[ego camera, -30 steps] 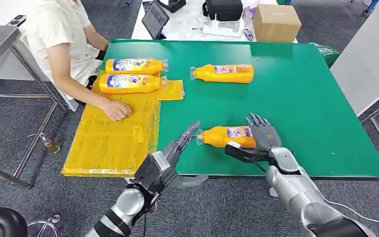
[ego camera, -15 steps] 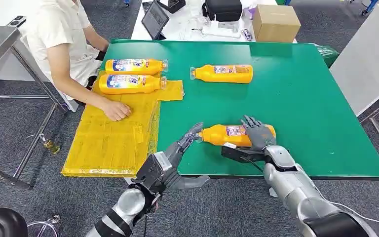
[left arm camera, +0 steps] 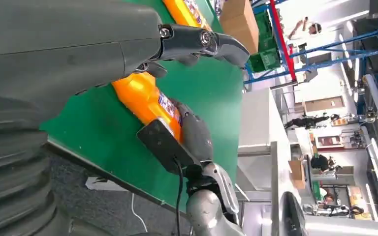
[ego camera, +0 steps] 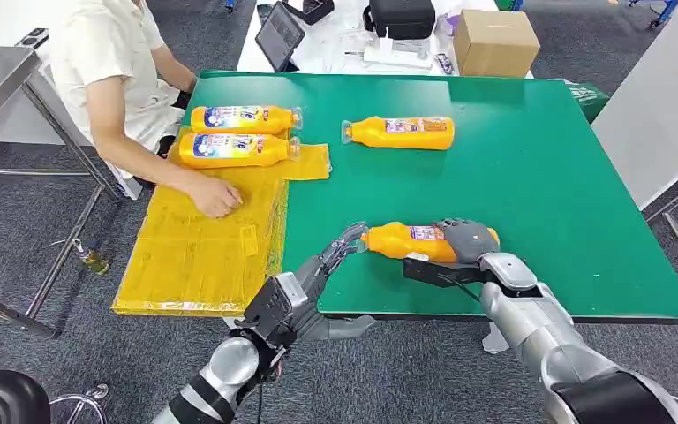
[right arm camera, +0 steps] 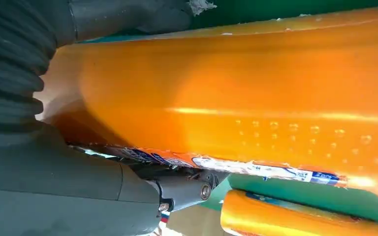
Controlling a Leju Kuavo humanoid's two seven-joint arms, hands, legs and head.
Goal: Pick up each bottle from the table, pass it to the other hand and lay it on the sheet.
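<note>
**Grasp of an orange bottle near the table's front edge**

The right hand (ego camera: 470, 240) clasps the base end of the held bottle (ego camera: 406, 242), cap pointing toward the yellow sheet (ego camera: 203, 243). The left hand (ego camera: 318, 269), fingers apart and empty, is held still, high above the table. Two bottles (ego camera: 234, 134) lie at the sheet's far end, another (ego camera: 399, 132) on the green table (ego camera: 538, 177). Risk: a release during the lift would probably drop the smooth bottle, which could roll off the near edge

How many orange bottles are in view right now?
4. Two bottles lie on the yellow sheet: and. One lies on the green table at. The right hand grips one.
</note>
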